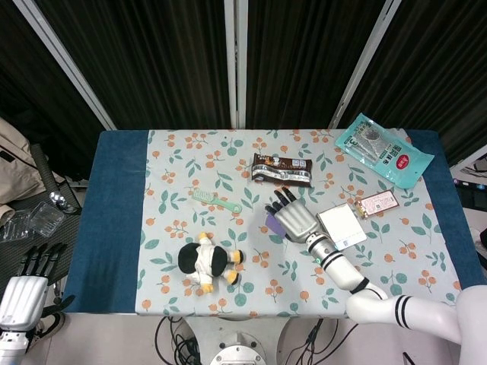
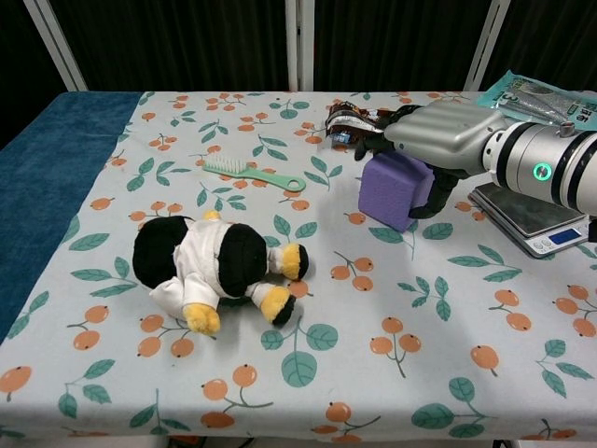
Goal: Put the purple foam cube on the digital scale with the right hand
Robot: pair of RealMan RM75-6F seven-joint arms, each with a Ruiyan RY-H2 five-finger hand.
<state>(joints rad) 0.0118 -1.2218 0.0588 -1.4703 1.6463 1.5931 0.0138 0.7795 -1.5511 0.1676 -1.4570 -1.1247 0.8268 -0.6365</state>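
Observation:
The purple foam cube (image 1: 269, 221) (image 2: 392, 191) stands on the floral cloth left of the silver digital scale (image 1: 342, 224) (image 2: 527, 210). My right hand (image 1: 293, 219) (image 2: 448, 135) lies over the top of the cube. Its fingers reach past the cube's far edge and its thumb sits against the cube's right face. The fingers are curling around it, and the cube stays on the table. Most of the cube is hidden under the hand in the head view. My left hand (image 1: 23, 289) hangs off the table at the lower left, fingers spread and holding nothing.
A black and white plush toy (image 1: 207, 260) (image 2: 219, 266) lies at the front left of the cube. A green comb (image 1: 215, 201) (image 2: 252, 175) lies further back, a dark snack bar (image 1: 283, 170) (image 2: 387, 119) behind the cube, and a teal pouch (image 1: 384, 150) and pink packet (image 1: 378, 203) lie near the scale.

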